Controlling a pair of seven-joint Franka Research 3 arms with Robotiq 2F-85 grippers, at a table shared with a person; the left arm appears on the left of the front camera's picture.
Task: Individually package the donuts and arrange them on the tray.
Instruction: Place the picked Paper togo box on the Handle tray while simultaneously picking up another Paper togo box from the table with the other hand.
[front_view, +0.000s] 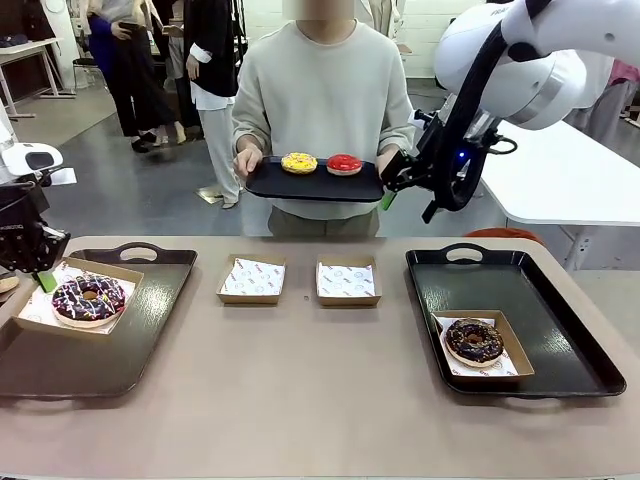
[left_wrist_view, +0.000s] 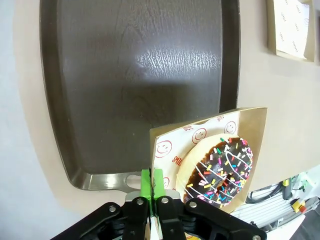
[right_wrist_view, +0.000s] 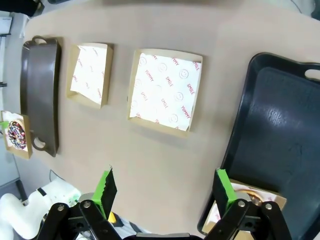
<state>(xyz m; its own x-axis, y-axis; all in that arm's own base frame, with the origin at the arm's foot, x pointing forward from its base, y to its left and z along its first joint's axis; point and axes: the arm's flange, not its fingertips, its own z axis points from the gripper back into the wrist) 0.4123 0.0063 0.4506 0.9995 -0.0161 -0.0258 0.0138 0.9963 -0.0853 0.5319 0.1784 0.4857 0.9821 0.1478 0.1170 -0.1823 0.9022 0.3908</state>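
My left gripper (front_view: 42, 274) (left_wrist_view: 152, 183) is shut on the edge of a cardboard box (left_wrist_view: 165, 145) that holds the chocolate sprinkled donut (front_view: 88, 298) (left_wrist_view: 220, 170), at the back left corner of the left tray (front_view: 120, 350) (left_wrist_view: 135, 80). A dark drizzled donut (front_view: 474, 341) lies in a box on the right tray (front_view: 560, 330) (right_wrist_view: 280, 135). A person holds up a small black tray (front_view: 315, 184) carrying the yellow donut (front_view: 299, 162) and the red donut (front_view: 344, 164). My right gripper (front_view: 392, 186) (right_wrist_view: 165, 190) hangs open, high beside that small tray.
Two empty paper-lined boxes (front_view: 252, 279) (front_view: 347, 281) sit side by side mid-table between the trays, and the right wrist view has them below it (right_wrist_view: 90, 74) (right_wrist_view: 165, 92). The person stands at the far edge. A white table (front_view: 570, 180) is behind on the right.
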